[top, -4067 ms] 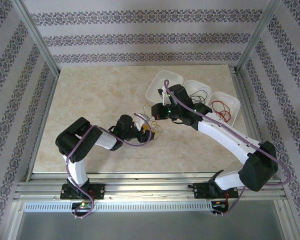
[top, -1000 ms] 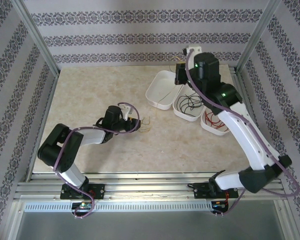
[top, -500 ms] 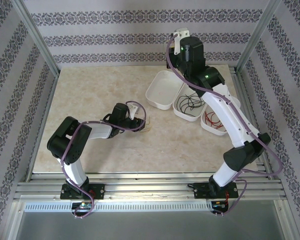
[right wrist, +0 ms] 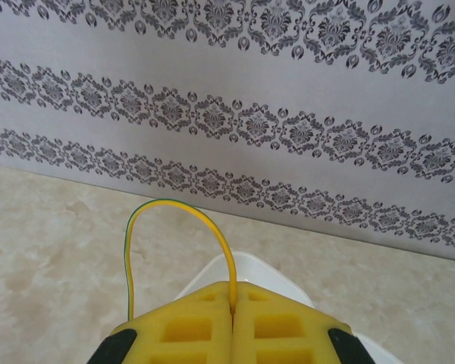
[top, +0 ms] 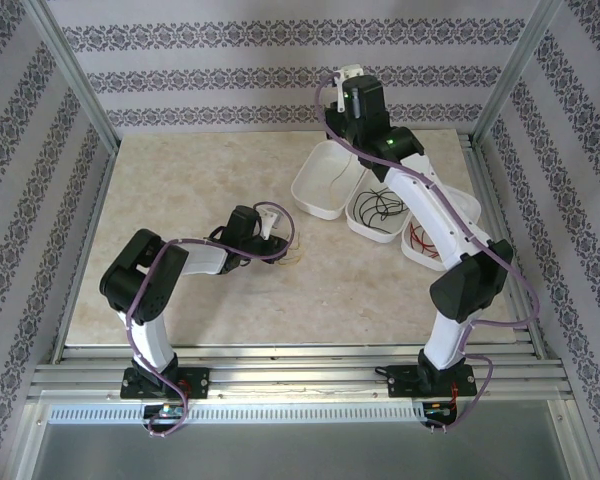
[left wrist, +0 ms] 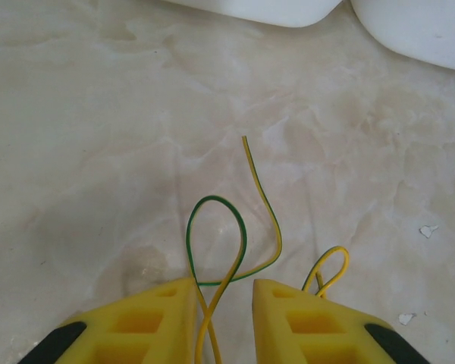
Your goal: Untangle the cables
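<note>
While right jaws pinch an arched yellow-green wire (right wrist: 171, 201), left jaws stand apart astride a looped wire (left wrist: 214, 198).

In the top view three trays stand in a diagonal row at the upper right of the worktop (top: 180, 180). The left tray (top: 318, 185) is highest in the frame, the middle tray (top: 370, 235) is lower right of it, and the right tray (top: 464, 210) is further right. The middle-tray cable (top: 380, 208) lies in the middle tray and the right-tray cable (top: 420, 242) lies in the right tray. Left of the trays, near frame centre, the worktop cable (top: 292, 252) lies on the worktop. It passes through the gap of the left hand (left wrist: 224, 292). The right hand (right wrist: 233, 303), over the left tray's far end, pinches the raised cable (right wrist: 174, 205), with the wall (right wrist: 288, 114) behind.
</note>
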